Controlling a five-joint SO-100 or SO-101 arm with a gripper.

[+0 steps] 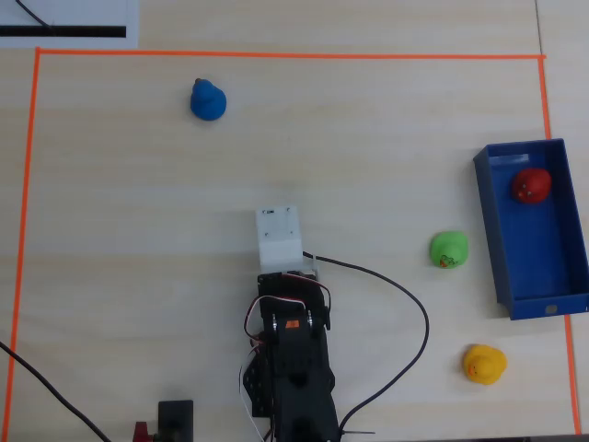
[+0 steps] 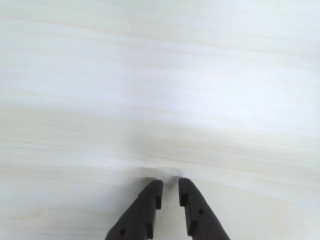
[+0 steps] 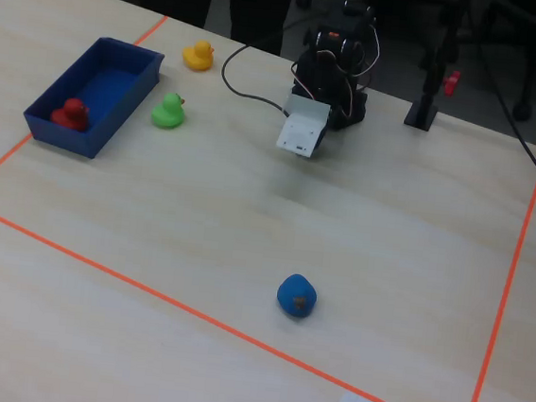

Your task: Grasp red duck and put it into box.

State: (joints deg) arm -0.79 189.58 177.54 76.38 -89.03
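Note:
The red duck (image 1: 531, 184) lies inside the blue box (image 1: 490, 230) at its far end, at the right edge of the overhead view. The fixed view shows the duck (image 3: 69, 113) in the box (image 3: 60, 139) at the left. My arm is folded back near the table's middle, far from the box, with the white wrist camera block (image 1: 279, 236) over the gripper. In the wrist view my gripper (image 2: 170, 186) has its two black fingers nearly together with a narrow gap. It holds nothing and sits above bare wood.
A green duck (image 1: 449, 249) sits just left of the box, and a yellow duck (image 1: 484, 364) sits below it. A blue duck (image 1: 208, 99) lies at the upper left. Orange tape (image 1: 276, 55) frames the work area. A black cable (image 1: 405, 304) loops right of the arm.

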